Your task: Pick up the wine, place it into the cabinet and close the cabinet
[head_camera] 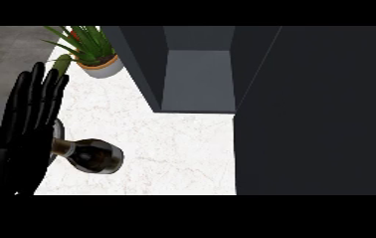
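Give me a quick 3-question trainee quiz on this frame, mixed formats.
1. True or false: the wine bottle already sits inside the cabinet.
2. Which hand shows, and are its fingers straight or curled?
3. The potted plant is: A) at the counter's far left B) inside the cabinet C) in a hand.

Key: 1. False, it stands on the counter. 2. The left hand, fingers straight. 3. A.

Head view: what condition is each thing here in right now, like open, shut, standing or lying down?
Cabinet: open, nothing visible inside.
Cabinet door: swung open at the view's right.
Wine bottle: standing on the counter, not held.
Potted plant: upright.
Left hand: open, fingers up, resting at the view's left.
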You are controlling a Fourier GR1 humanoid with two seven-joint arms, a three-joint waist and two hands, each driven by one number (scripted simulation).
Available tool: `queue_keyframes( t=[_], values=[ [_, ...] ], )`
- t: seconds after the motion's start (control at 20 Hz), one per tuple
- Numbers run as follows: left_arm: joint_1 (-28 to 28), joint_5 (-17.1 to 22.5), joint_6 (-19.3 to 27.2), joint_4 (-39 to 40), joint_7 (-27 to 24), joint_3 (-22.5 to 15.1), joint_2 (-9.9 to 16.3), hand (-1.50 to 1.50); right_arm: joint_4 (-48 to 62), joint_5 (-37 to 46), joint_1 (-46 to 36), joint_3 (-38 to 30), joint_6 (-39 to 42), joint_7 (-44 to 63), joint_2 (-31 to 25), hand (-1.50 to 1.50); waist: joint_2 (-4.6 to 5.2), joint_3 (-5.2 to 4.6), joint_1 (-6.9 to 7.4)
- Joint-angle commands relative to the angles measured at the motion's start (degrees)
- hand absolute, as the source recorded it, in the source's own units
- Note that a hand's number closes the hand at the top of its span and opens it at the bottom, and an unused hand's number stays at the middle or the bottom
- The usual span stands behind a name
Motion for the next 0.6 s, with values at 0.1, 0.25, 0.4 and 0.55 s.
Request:
queue_keyframes(
  t=[0.1,0.25,0.4,0.55],
  values=[
    [2.47,6.13,-5.07,0.94,-4.14,5.22,2.03,-1.50,-6.77,-0.53,4.45,-0.49,0.01,2.76,0.02,-1.50,-0.07,-0.68,-1.16],
    [-5.28,18.14,-9.89,5.65,-1.41,16.43,8.35,-1.50,-6.42,-0.69,9.36,-2.72,1.34,-1.36,-0.84,-1.50,-0.02,-0.69,-1.52],
    [1.01,25.54,-6.02,5.49,8.50,8.57,-1.28,-1.50,-5.53,-7.32,13.25,5.09,8.31,5.79,-1.51,-1.50,-0.23,-0.70,-1.41],
    [0.74,30.82,-7.12,5.93,11.91,10.49,0.26,-1.50,-11.31,-11.78,12.97,3.20,8.90,11.11,-3.31,-1.50,-0.12,-0.70,-1.31]
  ],
)
